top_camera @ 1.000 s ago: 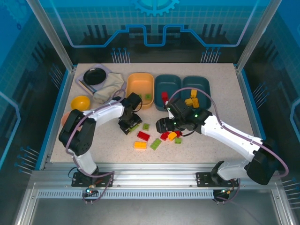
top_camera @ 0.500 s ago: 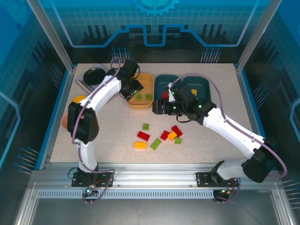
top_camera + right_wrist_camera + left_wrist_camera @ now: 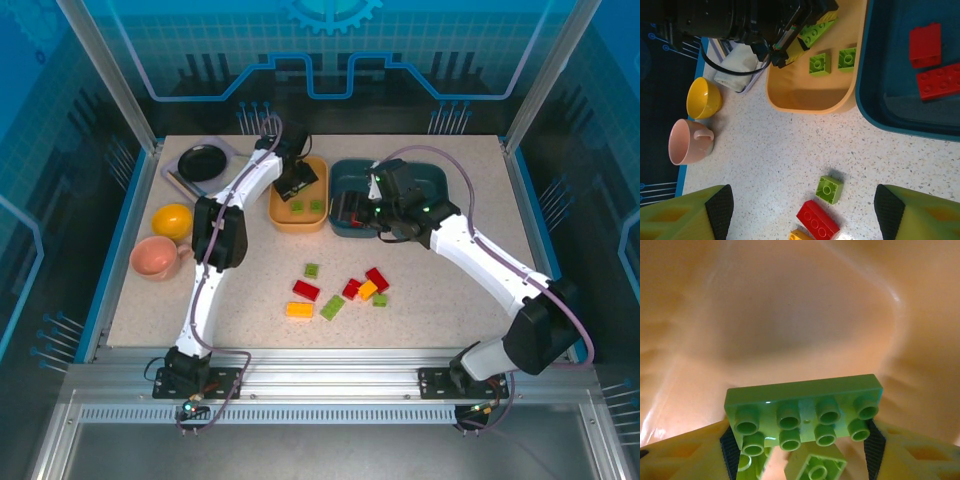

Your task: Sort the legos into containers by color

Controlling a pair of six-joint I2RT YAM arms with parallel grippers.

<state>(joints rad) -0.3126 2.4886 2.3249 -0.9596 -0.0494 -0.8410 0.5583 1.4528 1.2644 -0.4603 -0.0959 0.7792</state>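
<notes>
We are counting three trays at the far side of the tabletop (image 3: 200, 300): one yellow-orange tray (image 3: 298, 227) on the left, then the middle teal tray (image 3: 350, 175) and the right teal tray (image 3: 430, 178). In the yellow-orange tray two small green bricks (image 3: 819, 63) are lying side by side with the studs up. In the middle teal tray two red bricks (image 3: 925, 45) are lying close together. In front of the trays eight bricks are lying on the tabletop: three loose green bricks (image 3: 311, 270), three loose red bricks (image 3: 306, 290) and two loose yellow-orange bricks (image 3: 299, 310). One yellow bowl (image 3: 172, 220) and one pink cup (image 3: 155, 258) are standing at the left.

The left tool (image 3: 801, 440) is hanging over the yellow-orange tray and is gripping one long green brick (image 3: 802, 395). Its fingers are pressing on the two short ends, so the long axis is running from one finger to the other, and the studs are facing the wrist camera. In the right wrist view this brick is sitting slanted above the two small ones.

The right tool (image 3: 804, 202) is hovering at the near left corner of the middle teal tray. Its fingers are standing wide apart and are gripping nothing.
</notes>
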